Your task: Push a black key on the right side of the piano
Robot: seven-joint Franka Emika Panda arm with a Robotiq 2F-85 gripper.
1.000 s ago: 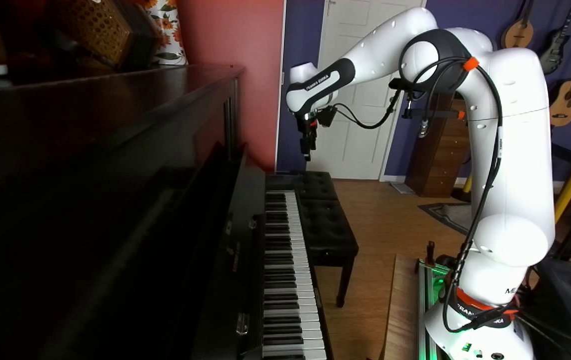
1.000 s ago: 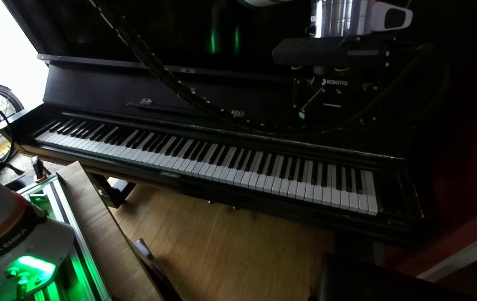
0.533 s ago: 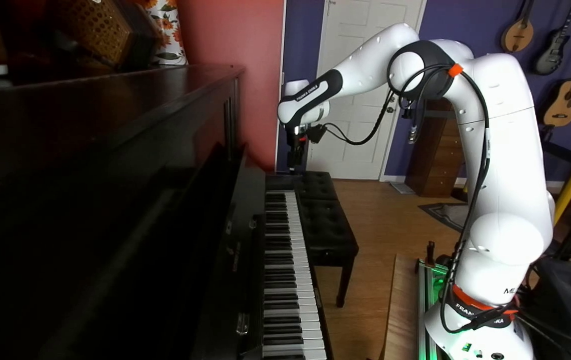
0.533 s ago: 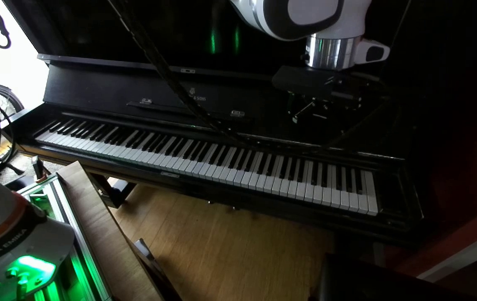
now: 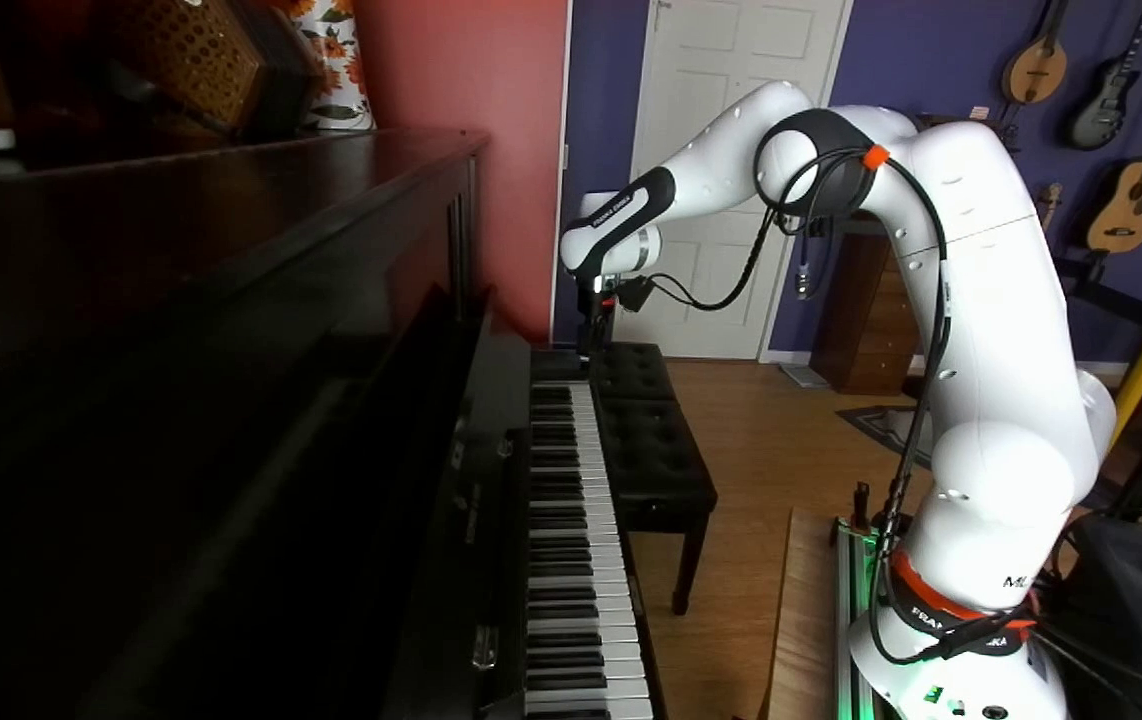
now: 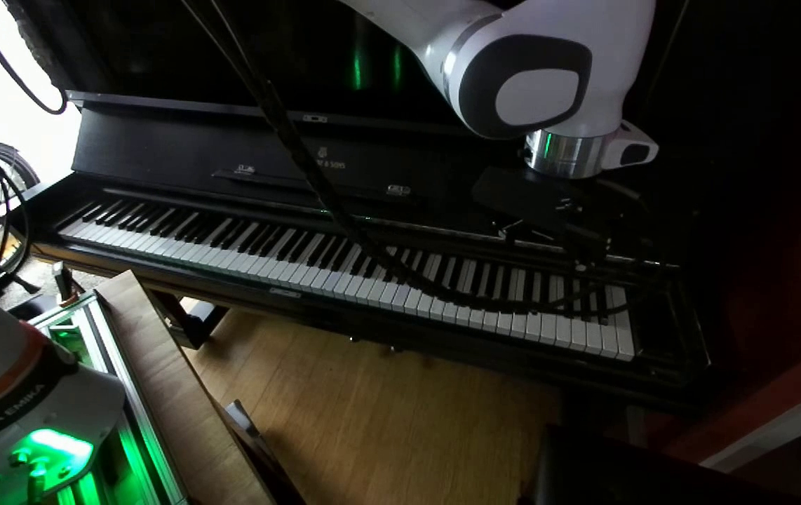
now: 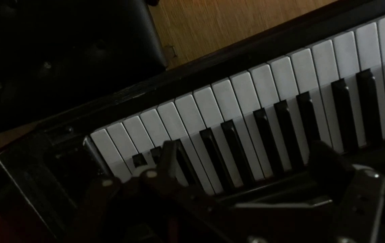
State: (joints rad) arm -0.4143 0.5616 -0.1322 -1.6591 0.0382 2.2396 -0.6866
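Note:
The dark upright piano (image 5: 231, 360) shows in both exterior views (image 6: 183, 147), with its row of white and black keys exposed. My gripper (image 5: 586, 350) is pointed down over the far end of the keyboard. In an exterior view it is a dark shape (image 6: 576, 259) over the right end of the keys, hard to make out against the piano. In the wrist view my gripper (image 7: 245, 146) is open, its fingers wide apart and nothing between them but keys behind. Black keys (image 7: 238, 148) show between the fingers; the left finger overlaps the keys near the end. Contact cannot be told.
A black padded bench (image 5: 651, 450) stands beside the keyboard's far end. The upright fallboard (image 6: 183, 151) rises behind the keys. The arm's cable (image 6: 372, 245) hangs across the keys in that view. A wooden table edge (image 5: 796, 600) lies by the robot base.
The arm has come down and my gripper has lowered towards the right end of the keyboard. The cable has sunk with it across the keys. The keys look the same.

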